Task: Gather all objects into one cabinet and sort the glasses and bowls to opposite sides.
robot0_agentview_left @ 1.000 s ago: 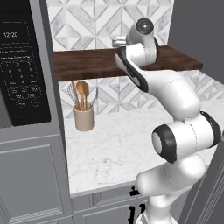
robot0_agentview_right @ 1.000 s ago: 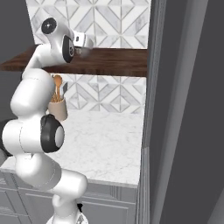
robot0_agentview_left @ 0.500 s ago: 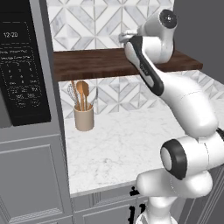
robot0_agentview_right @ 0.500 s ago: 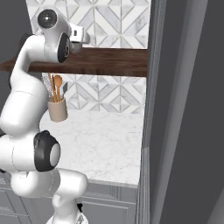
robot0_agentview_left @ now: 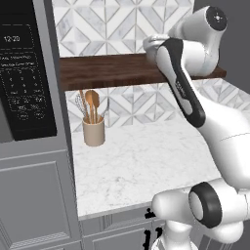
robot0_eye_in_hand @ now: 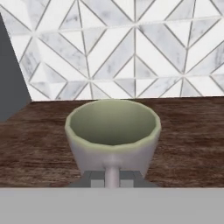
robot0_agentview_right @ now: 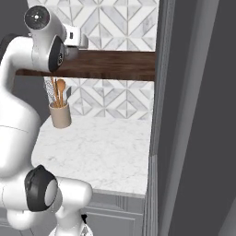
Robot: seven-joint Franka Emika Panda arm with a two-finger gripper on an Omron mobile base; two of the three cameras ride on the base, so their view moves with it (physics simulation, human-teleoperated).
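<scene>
A beige-grey handled cup [robot0_eye_in_hand: 112, 131] with a pale green inside fills the middle of the hand view, upright over a dark wooden shelf [robot0_eye_in_hand: 39, 153]. My gripper [robot0_eye_in_hand: 112, 178] is shut on the cup's handle, which points toward the camera. From the base, the hand [robot0_agentview_left: 152, 45] is at the shelf [robot0_agentview_left: 107, 73], in front of the tiled wall; in the right base view the hand [robot0_agentview_right: 76, 37] is just above the shelf [robot0_agentview_right: 115, 64]. I cannot tell whether the cup touches the shelf. The bowls and the cabinet's inside are out of view.
A beige crock [robot0_agentview_left: 93, 132] with utensils stands on the marble counter [robot0_agentview_left: 146, 166] below the shelf. A microwave [robot0_agentview_left: 22, 83] in a grey column is at the left. A tall grey panel [robot0_agentview_right: 193, 120] stands close on the right.
The arm's upper links have swung back, with the elbow lower. The hand with the cup has drawn back from the wall, toward the base. The base has stayed put.
</scene>
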